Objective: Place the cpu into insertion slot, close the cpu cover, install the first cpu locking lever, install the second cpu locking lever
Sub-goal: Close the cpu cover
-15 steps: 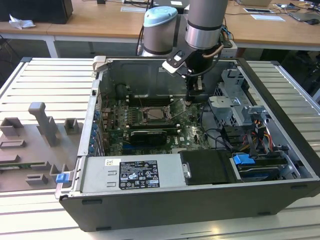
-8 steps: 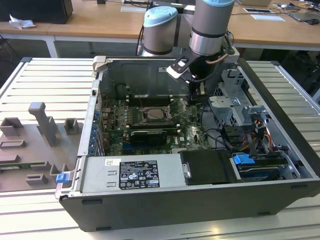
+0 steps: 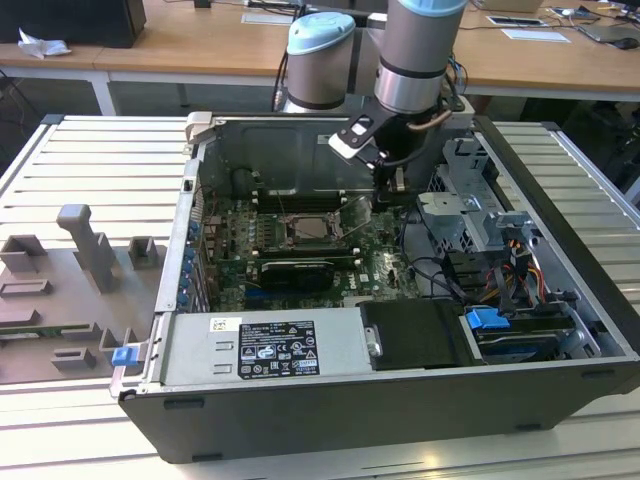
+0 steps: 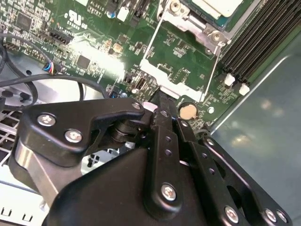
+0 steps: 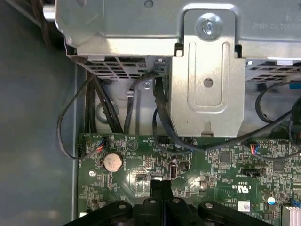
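My fingers (image 5: pixel 156 189) are pressed together with nothing between them, their tips right at the free edge of the cover (image 4: pixel 173 70); I cannot tell if they touch it. The cover stands open, tilted up on the socket's (image 3: pixel 288 232) side toward the exterior view's right. The chip (image 3: pixel 306 228) lies in the socket, mid-frame there, inside the open computer case (image 3: pixel 300 415) on the slatted tabletop (image 3: pixel 80 150)

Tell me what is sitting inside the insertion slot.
The cpu lies in the insertion slot, pale metal top up. The cpu cover stands raised beside it, not over it. Whatever lies under the chip is hidden by it.
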Robot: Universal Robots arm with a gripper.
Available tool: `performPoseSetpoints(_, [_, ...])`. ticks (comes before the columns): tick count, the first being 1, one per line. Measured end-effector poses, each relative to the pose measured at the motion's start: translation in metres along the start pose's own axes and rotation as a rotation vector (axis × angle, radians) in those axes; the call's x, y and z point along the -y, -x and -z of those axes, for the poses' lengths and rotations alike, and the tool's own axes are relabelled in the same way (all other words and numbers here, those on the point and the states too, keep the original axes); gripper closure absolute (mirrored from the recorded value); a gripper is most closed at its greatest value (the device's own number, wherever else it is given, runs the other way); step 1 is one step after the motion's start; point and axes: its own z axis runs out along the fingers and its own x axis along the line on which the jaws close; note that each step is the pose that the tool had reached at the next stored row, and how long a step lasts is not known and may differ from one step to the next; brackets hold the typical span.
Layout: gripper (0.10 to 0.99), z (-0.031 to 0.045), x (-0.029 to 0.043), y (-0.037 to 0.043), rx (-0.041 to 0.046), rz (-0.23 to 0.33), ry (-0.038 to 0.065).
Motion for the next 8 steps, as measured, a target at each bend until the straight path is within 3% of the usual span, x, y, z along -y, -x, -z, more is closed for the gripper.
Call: performPoseSetpoints(8, [0.980, 0.0002, 0.0105, -0.0002, -0.0001, 0.000, 0.000])
